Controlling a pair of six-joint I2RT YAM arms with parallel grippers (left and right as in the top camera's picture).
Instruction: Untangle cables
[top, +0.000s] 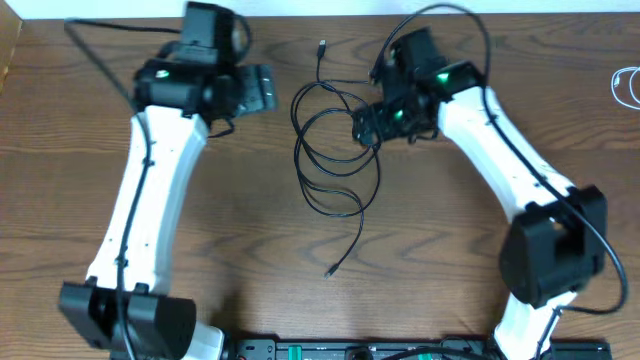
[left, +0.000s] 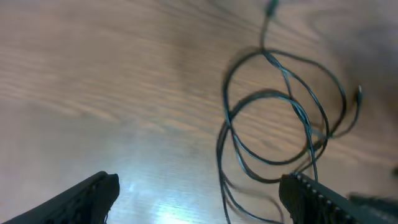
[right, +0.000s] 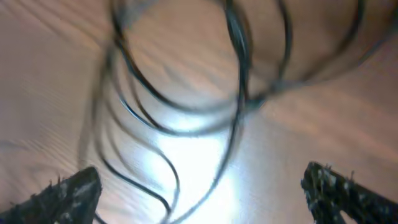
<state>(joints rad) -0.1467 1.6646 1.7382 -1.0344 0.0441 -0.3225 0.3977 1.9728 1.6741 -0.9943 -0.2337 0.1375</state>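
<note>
A tangle of thin black cables (top: 301, 140) lies in loops on the wooden table between the two arms. One plug end (top: 322, 46) points to the far side and another (top: 330, 271) trails toward the near side. My left gripper (top: 268, 88) hovers open just left of the loops; in the left wrist view its jaws (left: 199, 194) stand wide, with blurred cable (left: 267, 93) strands running close to the right-hand finger (left: 311, 198). My right gripper (top: 366, 126) hangs open over the tangle's right edge; in the right wrist view (right: 202, 193) cable loops (right: 240, 62) lie below and between its spread fingers. A white cable (top: 627, 85) lies at the far right edge.
Each arm carries its own thicker black wire (top: 100, 60) arching over the back of the table. The arm bases (top: 130, 315) stand at the near corners, and a black rail (top: 360, 350) runs along the front edge.
</note>
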